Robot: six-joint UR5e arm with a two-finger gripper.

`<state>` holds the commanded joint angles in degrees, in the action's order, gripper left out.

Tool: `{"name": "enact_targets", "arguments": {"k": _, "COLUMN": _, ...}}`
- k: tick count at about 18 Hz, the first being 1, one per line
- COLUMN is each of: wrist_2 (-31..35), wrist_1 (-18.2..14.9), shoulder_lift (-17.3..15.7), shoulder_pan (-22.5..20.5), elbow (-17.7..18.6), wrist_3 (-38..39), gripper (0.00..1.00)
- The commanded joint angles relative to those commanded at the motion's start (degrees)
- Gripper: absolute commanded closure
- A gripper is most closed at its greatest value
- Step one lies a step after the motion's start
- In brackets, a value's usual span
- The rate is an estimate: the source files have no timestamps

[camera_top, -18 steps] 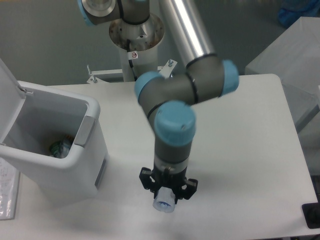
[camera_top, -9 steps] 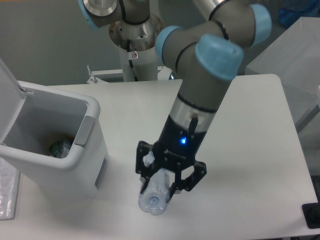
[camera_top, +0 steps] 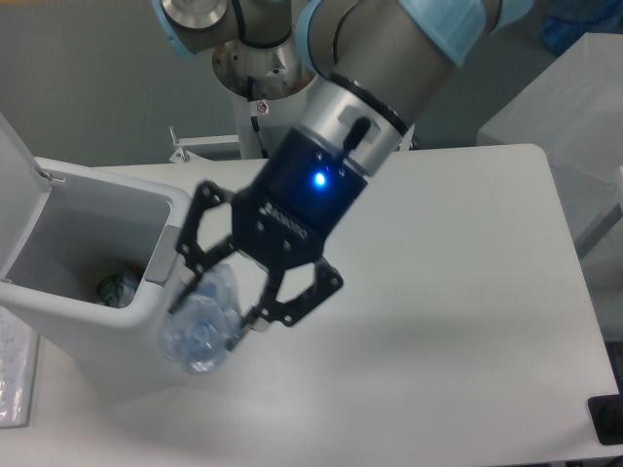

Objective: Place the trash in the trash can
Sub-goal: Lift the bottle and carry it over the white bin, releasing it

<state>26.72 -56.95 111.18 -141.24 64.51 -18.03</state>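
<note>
- One arm only, large in the foreground, with a blue light lit on its dark wrist section.
- Gripper [camera_top: 207, 313] hangs above the left half of the bench [camera_top: 467, 321], its two black fingers [camera_top: 191, 255] closed around the clear plastic bottle [camera_top: 201, 321].
- Bottle is lifted off the bench surface, tilted, its rounded end toward the front edge; cap and label cannot be made out.
- Bottle sits in front of the right wall of the trash can [camera_top: 107, 331], just outside the opening and overlapping the rim as seen from the camera.
- Trash can stands at the left edge of the bench, its hinged lid [camera_top: 18, 190] raised at the far left and the grey latch tab [camera_top: 163, 255] showing on the right rim, just beside one finger.
- Inside the can, at the bottom near the right wall, lies the crumpled tissue wad [camera_top: 119, 288] with a green bit visible.
- Arm base [camera_top: 255, 60] rises behind the back edge of the bench.
- Right half of the bench carries only the arm's faint shadow.
</note>
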Motion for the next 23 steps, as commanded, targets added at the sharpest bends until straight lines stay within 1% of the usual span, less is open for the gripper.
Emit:
{"name": "enact_targets", "arguments": {"k": 4, "wrist_2": -1.4, "wrist_1": 0.0, "shoulder_lift": -1.1, "shoulder_pan": 0.2, "elbow": 1.0, "wrist_3": 1.4, "gripper": 0.43}}
{"name": "enact_targets", "arguments": {"k": 7, "wrist_2": -1.5, "wrist_1": 0.1, "shoulder_lift": -3.6, "shoulder_pan": 0.4, "elbow": 3.8, "wrist_3": 1.6, "gripper": 0.44}}
{"name": "enact_targets", "arguments": {"k": 10, "wrist_2": -1.6, "wrist_1": 0.1, "shoulder_lift": -4.9, "shoulder_pan": 1.0, "elbow": 5.0, "wrist_3": 1.8, "gripper": 0.44}}
{"name": "enact_targets", "arguments": {"k": 13, "wrist_2": -1.6, "wrist_1": 0.2, "shoulder_lift": -6.9, "shoulder_pan": 2.5, "elbow": 8.2, "wrist_3": 1.1, "gripper": 0.44}}
{"name": "enact_targets", "arguments": {"k": 16, "wrist_2": -1.6, "wrist_1": 2.4, "shoulder_lift": -7.6, "shoulder_pan": 4.1, "elbow": 10.3, "wrist_3": 1.4, "gripper": 0.44}}
{"name": "enact_targets", "arguments": {"k": 18, "wrist_2": -1.3, "wrist_1": 3.4, "shoulder_lift": -7.8, "shoulder_pan": 5.8, "elbow": 12.6, "wrist_3": 0.9, "gripper": 0.44}}
{"name": "enact_targets", "arguments": {"k": 20, "wrist_2": -1.1, "wrist_1": 7.1, "shoulder_lift": -8.0, "shoulder_pan": 6.4, "elbow": 15.2, "wrist_3": -1.4, "gripper": 0.44}}
{"name": "enact_targets", "arguments": {"k": 23, "wrist_2": -1.1, "wrist_1": 7.5, "shoulder_lift": -8.0, "shoulder_pan": 7.5, "elbow": 16.4, "wrist_3": -3.4, "gripper": 0.43}}
